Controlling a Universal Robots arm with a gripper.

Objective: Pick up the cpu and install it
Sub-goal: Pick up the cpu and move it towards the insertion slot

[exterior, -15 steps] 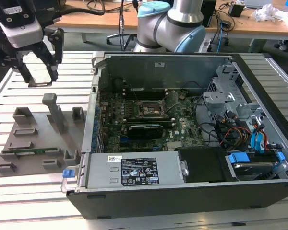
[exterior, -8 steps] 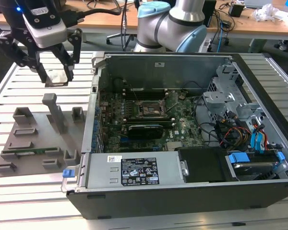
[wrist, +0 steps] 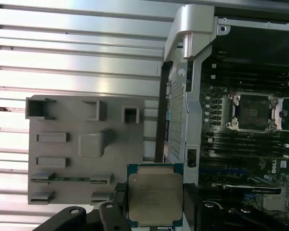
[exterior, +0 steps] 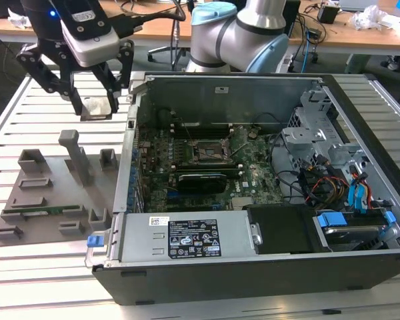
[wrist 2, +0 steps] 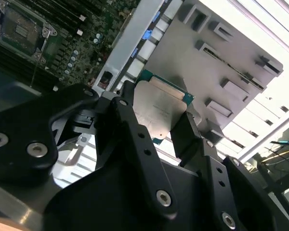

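The cpu (wrist: 155, 199) is a flat square chip with a silver-grey top plate and a green rim. It sits clamped between my black fingers in both wrist views (wrist 2: 159, 113). In the exterior view my gripper (exterior: 97, 105) hangs above the slatted table, to the exterior view's left of the open computer case, with the cpu (exterior: 95, 108) held between its fingers. The motherboard's open cpu socket (exterior: 210, 152) lies inside the case, apart from the gripper. The socket (wrist: 253, 111) shows bare contacts in both wrist views (wrist 2: 19, 31).
Below the gripper, a grey fixture tray (exterior: 47, 193) with raised holders lies on the slatted table (exterior: 27, 267). A green memory stick (wrist: 70, 179) rests in one slot. The case's upright metal side wall (exterior: 130, 153) stands between tray and motherboard. Drive cages and cables (exterior: 333, 180) fill the case's far side.
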